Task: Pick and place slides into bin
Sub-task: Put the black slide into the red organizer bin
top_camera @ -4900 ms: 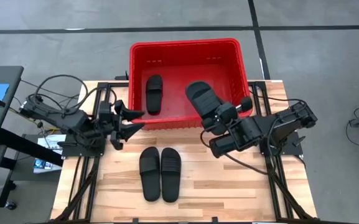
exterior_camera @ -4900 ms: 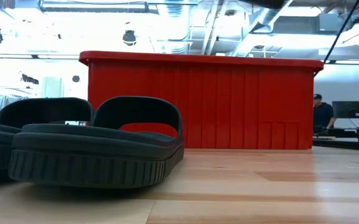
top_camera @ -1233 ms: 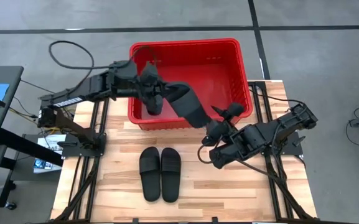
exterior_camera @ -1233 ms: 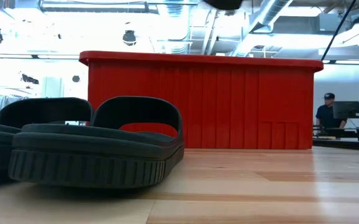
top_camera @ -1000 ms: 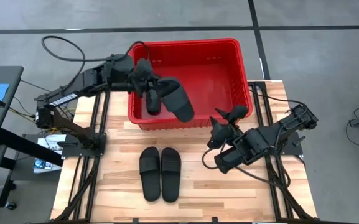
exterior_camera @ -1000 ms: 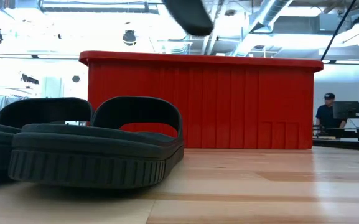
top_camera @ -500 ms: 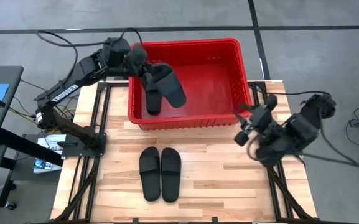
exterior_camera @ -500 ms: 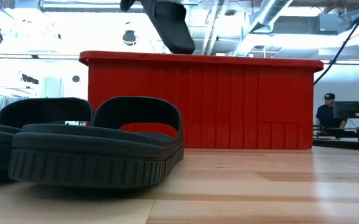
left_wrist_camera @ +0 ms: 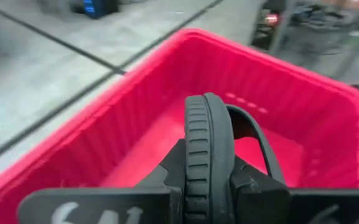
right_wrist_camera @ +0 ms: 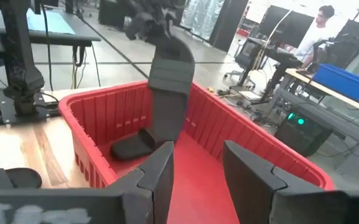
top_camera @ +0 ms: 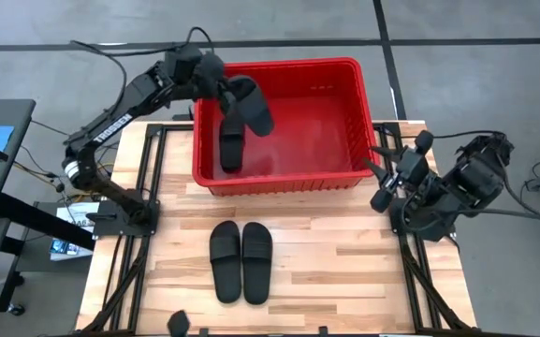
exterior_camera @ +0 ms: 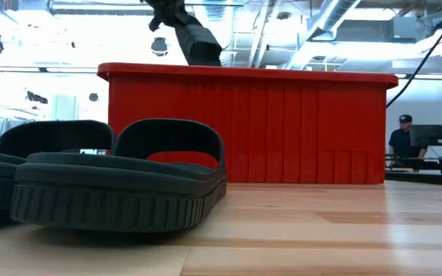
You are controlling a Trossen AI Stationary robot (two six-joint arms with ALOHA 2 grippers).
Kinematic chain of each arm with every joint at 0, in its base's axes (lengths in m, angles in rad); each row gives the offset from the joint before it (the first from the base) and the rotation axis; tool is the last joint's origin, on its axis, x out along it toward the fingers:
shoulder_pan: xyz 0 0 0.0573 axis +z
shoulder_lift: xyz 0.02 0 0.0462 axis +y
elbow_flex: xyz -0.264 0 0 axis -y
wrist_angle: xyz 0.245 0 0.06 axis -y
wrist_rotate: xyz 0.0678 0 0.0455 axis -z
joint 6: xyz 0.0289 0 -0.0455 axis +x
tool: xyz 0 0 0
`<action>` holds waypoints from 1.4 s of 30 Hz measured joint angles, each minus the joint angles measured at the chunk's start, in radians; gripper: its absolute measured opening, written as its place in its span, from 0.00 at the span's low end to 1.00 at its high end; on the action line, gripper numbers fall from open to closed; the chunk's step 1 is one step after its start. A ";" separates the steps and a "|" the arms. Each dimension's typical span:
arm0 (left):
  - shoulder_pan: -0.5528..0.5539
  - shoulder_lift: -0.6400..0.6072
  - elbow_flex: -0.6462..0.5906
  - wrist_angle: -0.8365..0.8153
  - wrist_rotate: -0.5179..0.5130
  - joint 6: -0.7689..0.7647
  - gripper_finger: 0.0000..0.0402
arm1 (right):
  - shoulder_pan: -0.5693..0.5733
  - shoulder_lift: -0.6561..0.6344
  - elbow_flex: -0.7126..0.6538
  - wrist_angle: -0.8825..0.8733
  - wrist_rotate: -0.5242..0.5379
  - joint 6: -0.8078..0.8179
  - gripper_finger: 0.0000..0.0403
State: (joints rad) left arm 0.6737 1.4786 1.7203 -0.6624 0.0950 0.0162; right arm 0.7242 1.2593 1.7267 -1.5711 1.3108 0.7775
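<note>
Where ribbed, slide (left_wrist_camera: pixel 209 155) edge curves.

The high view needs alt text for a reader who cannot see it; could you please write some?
Seen from above, the left gripper holds a black slide over a red bin that already contains one slide. Two more slides lie side by side on the wooden table, and the right gripper sits open beside the bin.

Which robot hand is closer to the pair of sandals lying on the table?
The right. The right gripper sits off the pair of sandals' right side, beside the bin; the left gripper is above the bin's far corner, gripping another sandal.
</note>
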 joint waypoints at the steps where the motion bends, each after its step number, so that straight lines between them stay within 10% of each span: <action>1: 0.009 0.013 0.000 0.005 0.036 0.001 0.06 | 0.000 -0.004 0.000 0.000 0.000 0.000 0.32; 22: 0.184 0.370 0.367 -0.368 0.578 0.475 0.05 | -0.116 -0.001 0.000 0.000 -0.032 0.131 0.30; 42: 0.157 0.506 0.358 -0.456 0.647 0.521 0.05 | -0.205 -0.001 0.000 0.000 -0.084 0.141 0.31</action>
State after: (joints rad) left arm 0.8306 1.9843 2.0785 -1.1179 0.7419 0.5369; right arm 0.5190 1.2583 1.7267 -1.5707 1.2270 0.9181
